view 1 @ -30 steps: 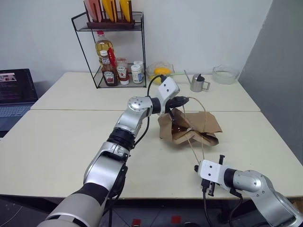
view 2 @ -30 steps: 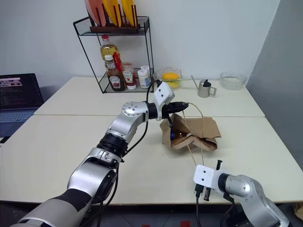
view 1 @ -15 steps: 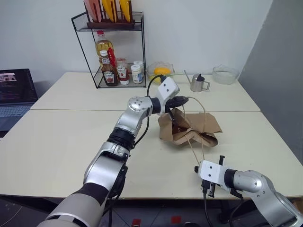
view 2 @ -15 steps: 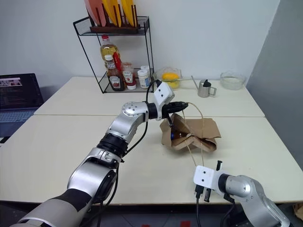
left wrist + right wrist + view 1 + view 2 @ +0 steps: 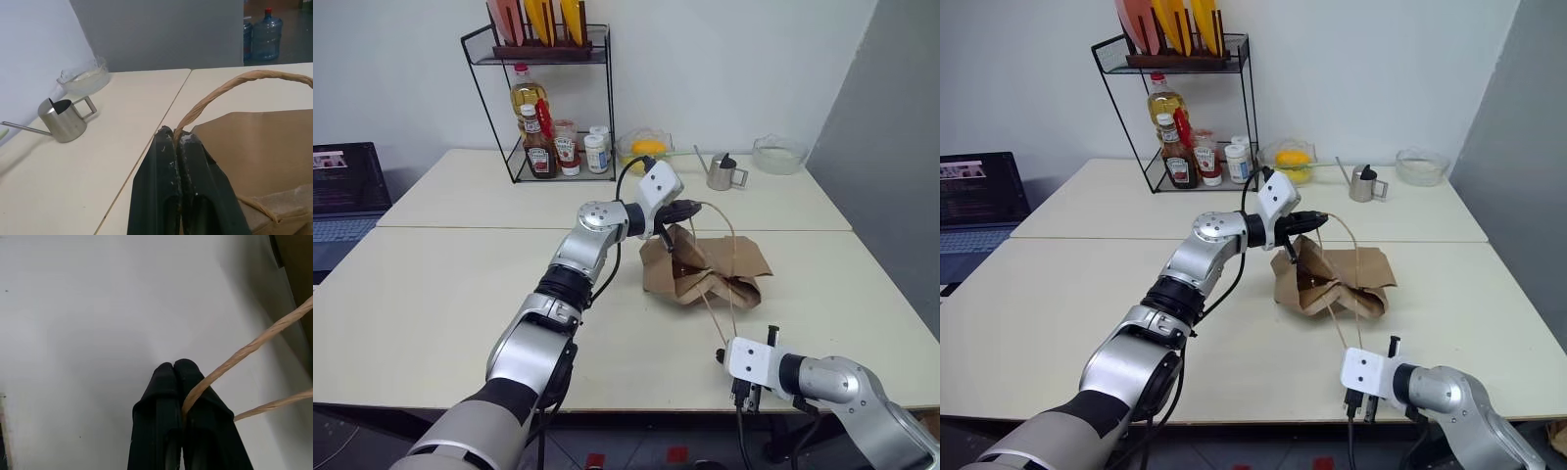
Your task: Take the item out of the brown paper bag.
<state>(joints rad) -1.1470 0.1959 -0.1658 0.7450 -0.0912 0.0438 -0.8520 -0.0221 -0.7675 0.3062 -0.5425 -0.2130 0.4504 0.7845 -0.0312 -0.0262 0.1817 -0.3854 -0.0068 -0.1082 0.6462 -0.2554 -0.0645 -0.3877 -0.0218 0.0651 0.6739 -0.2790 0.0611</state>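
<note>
The brown paper bag [image 5: 707, 269] is lying crumpled on the worktop [image 5: 440, 294]. The left pincer [image 5: 175, 138] is pinching one cord handle [image 5: 222, 85] above it; the right pincer [image 5: 175, 367] is clamping the other handle [image 5: 244, 352] near the front edge.

The creased kraft-brown paper carrier bag [image 5: 710, 266] lies crumpled on its side on the cream table [image 5: 431, 304], right of the middle and well in from the near edge, its mouth gaping toward the left. One thin beige cord handle [image 5: 722, 221] arches up above it; another cord [image 5: 713, 315] stretches taut toward the table's near edge. Inside the mouth a dark shape [image 5: 1304, 285] shows, too shadowed to identify.
</note>
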